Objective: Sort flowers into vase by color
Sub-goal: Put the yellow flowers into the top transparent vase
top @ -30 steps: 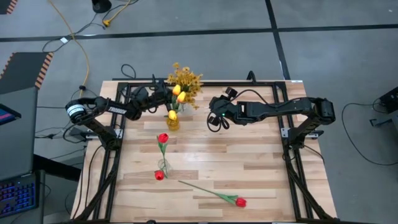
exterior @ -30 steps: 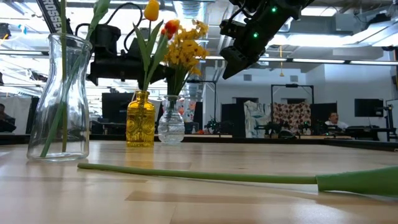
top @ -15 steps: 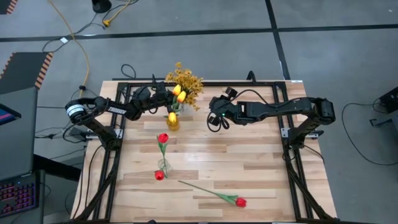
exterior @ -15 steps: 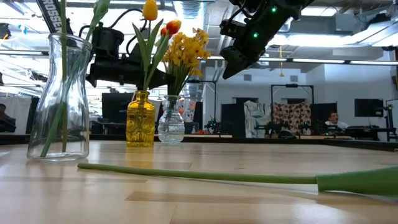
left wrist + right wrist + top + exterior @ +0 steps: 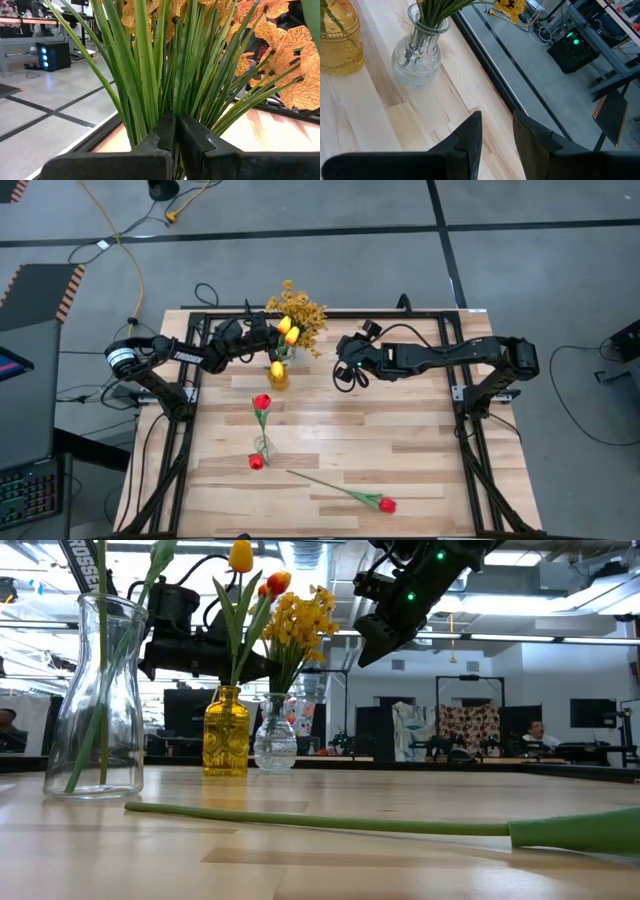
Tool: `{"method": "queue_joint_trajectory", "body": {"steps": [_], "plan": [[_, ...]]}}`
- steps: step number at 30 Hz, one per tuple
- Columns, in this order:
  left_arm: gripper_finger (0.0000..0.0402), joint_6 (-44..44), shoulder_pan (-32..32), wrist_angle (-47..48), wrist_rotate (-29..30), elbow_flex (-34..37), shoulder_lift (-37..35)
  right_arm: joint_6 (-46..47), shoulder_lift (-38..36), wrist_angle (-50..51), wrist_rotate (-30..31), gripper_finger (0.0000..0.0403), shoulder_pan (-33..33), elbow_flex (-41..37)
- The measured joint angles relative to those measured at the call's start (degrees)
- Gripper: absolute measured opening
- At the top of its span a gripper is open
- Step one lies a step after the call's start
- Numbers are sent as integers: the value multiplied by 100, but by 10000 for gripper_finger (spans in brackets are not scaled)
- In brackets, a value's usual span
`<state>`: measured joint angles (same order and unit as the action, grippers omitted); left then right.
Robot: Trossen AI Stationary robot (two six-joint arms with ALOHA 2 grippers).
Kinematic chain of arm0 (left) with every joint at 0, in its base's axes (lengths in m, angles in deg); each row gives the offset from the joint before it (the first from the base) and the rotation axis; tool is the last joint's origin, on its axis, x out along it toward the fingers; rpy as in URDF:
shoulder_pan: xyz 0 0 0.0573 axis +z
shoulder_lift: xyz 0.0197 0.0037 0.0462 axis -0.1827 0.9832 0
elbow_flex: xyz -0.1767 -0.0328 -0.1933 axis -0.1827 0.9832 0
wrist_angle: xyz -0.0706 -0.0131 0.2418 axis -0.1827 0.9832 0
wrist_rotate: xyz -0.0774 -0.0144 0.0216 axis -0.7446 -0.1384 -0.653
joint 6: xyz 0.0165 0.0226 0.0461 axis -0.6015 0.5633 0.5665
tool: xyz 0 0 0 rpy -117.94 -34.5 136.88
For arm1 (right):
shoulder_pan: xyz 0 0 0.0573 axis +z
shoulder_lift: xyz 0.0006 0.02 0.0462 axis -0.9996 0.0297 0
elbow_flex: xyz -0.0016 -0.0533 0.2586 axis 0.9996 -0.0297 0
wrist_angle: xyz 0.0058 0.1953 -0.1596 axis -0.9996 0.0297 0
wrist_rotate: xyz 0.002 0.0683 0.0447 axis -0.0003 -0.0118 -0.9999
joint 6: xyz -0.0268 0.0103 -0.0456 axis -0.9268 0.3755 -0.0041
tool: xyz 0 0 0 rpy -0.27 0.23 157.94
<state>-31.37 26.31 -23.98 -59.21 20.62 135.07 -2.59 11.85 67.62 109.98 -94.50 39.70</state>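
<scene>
With our left gripper (image 5: 175, 131) clamped on the bunched stems of the mustard-yellow spray (image 5: 300, 310) standing in the small clear vase (image 5: 275, 736) just below it, we should open slowly and withdraw straight, while our right gripper (image 5: 496, 131) hangs empty nearby, fingers apart.

Two dark, matte arms are showing here, slim jointed tubes. The left arm (image 5: 180, 355) is carrying a white band near its base and pale lettering along its link. The right arm (image 5: 450, 358) is glowing with small green lights at the wrist, black cable looping beside it. Fingers (image 5: 470, 135) are looking black, angular and wedge-shaped.
</scene>
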Motion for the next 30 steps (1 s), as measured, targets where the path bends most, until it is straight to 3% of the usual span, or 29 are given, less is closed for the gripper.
{"method": "queue_joint_trajectory", "body": {"steps": [5, 17, 30], "plan": [[14, -2, 0, 33, 0, 0, 4, 0, 1, 0, 0, 136, -2, 0], [99, -39, 4, 71, -170, 2, 11, -1, 2, 0, 0, 136, 0, 0], [108, -135, 113, 305, -315, 2, 11, -2, 0, 0, 0, 136, -1, 1]]}}
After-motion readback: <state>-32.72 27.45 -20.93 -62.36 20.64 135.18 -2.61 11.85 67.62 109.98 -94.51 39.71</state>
